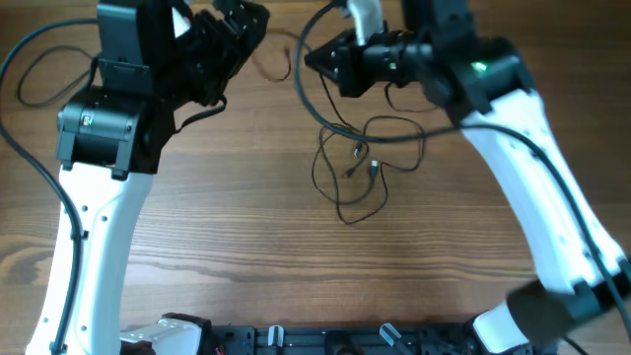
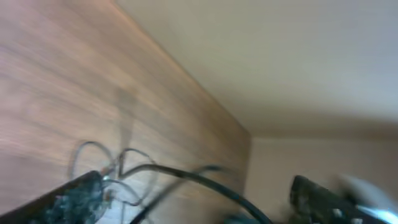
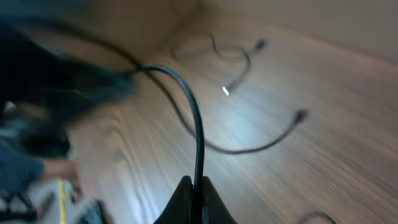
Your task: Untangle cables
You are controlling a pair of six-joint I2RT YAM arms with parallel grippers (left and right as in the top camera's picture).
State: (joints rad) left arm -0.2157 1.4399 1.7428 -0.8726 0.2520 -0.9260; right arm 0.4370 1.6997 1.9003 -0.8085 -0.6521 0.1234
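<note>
Right pincer [image 3: 196,186] is clamped on one black strand of the cables [image 1: 367,158]. The rest of the bunch lies loose on the worktop [image 1: 246,227] just below it, toward the arm bases. Left pincer [image 2: 196,183] has its fingers wide apart, gripping nothing, well off to the side of the bunch. The cord looks light, limp and probably slippery. I'd grab close to a plug end and pull gently.

Left arm [image 1: 89,227]: your white link, black motor housings.
Right arm [image 1: 532,158]: white link, black joints, green light [image 1: 480,68].
</note>
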